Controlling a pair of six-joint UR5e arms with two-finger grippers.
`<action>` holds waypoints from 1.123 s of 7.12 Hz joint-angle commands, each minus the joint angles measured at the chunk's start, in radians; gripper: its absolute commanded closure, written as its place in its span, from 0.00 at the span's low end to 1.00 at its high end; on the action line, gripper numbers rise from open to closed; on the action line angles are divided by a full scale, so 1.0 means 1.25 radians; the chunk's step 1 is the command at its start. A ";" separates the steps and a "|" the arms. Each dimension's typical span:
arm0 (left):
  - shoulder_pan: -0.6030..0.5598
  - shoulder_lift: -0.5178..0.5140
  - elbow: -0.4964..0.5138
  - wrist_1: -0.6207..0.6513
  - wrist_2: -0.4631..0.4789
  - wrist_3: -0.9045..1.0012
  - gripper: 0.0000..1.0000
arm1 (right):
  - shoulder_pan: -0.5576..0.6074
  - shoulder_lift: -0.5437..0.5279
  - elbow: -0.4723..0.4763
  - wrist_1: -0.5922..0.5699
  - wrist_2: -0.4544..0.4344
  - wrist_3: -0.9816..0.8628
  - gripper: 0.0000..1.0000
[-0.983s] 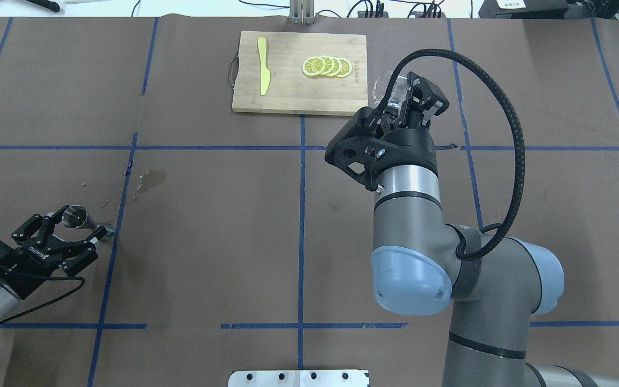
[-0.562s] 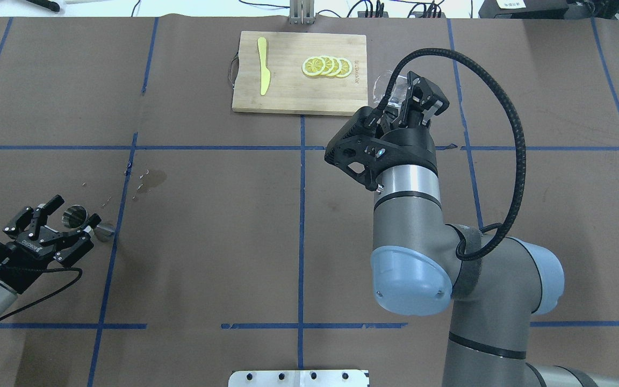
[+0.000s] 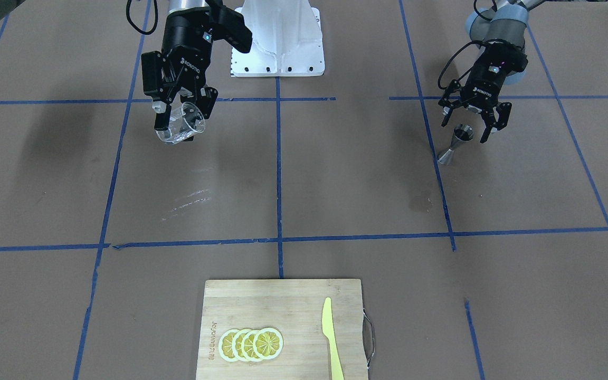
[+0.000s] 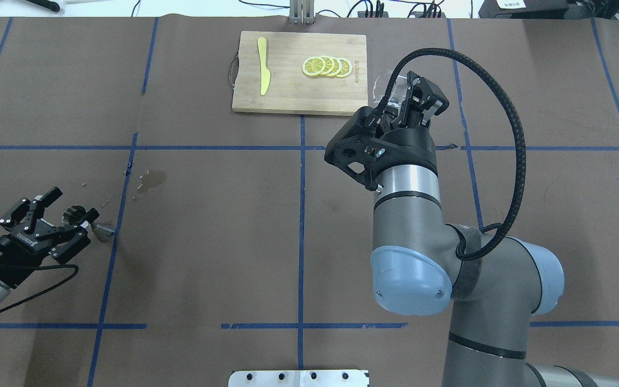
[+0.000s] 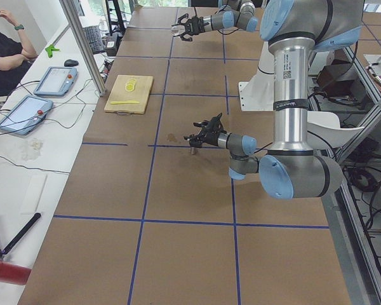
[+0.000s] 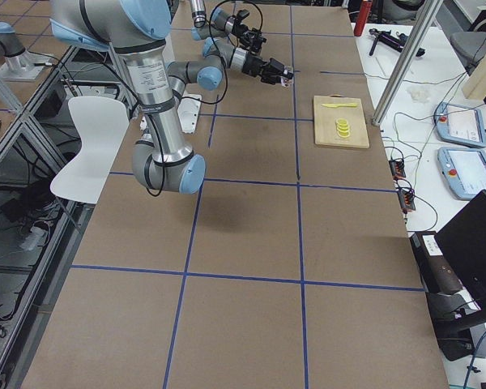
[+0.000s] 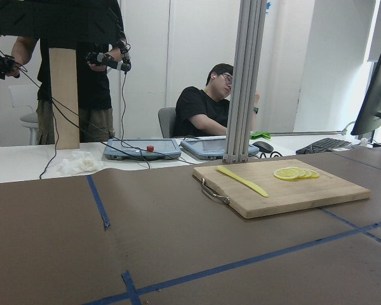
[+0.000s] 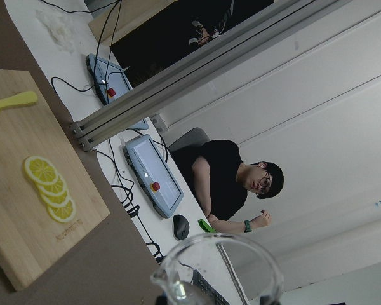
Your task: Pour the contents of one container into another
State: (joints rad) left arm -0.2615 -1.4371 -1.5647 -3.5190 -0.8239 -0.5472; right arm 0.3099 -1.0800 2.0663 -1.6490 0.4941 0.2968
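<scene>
The steel jigger (image 3: 456, 142) stands upright on the brown mat on my left side, its rim (image 4: 74, 216) partly behind a finger in the overhead view. My left gripper (image 4: 73, 204) is open, raised just over and behind the jigger, and holds nothing. My right gripper (image 3: 182, 108) is shut on the clear cup (image 3: 180, 125), which hangs tilted in the air above the mat. The cup (image 4: 386, 91) pokes out past the fingers beside the cutting board. Its rim and spout (image 8: 219, 270) fill the bottom of the right wrist view. Whether it holds liquid I cannot make out.
A wooden cutting board (image 4: 288, 91) at the far middle carries several lemon slices (image 4: 326, 66) and a yellow knife (image 4: 263, 65). A wet stain (image 4: 153, 180) marks the mat beyond the jigger. A metal base plate (image 4: 299, 378) sits at the near edge. One person sits and another stands beyond the table.
My left gripper has stayed open and risen a little. The jigger stays standing. The right arm and cup have not moved.
</scene>
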 commanded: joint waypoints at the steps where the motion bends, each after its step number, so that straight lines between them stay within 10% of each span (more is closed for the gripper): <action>1: -0.137 0.028 -0.007 -0.007 -0.216 0.025 0.00 | 0.000 0.000 0.000 0.000 0.000 0.001 1.00; 5: -0.511 0.001 -0.005 0.237 -0.651 0.063 0.00 | -0.001 -0.001 0.000 0.000 0.001 0.001 1.00; 8: -0.668 -0.038 0.004 0.339 -0.712 0.210 0.00 | -0.001 -0.001 0.000 0.000 0.001 0.001 1.00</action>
State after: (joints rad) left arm -1.0463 -1.4790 -1.5654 -3.1200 -1.7127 -0.2957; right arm 0.3084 -1.0815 2.0657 -1.6490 0.4955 0.2976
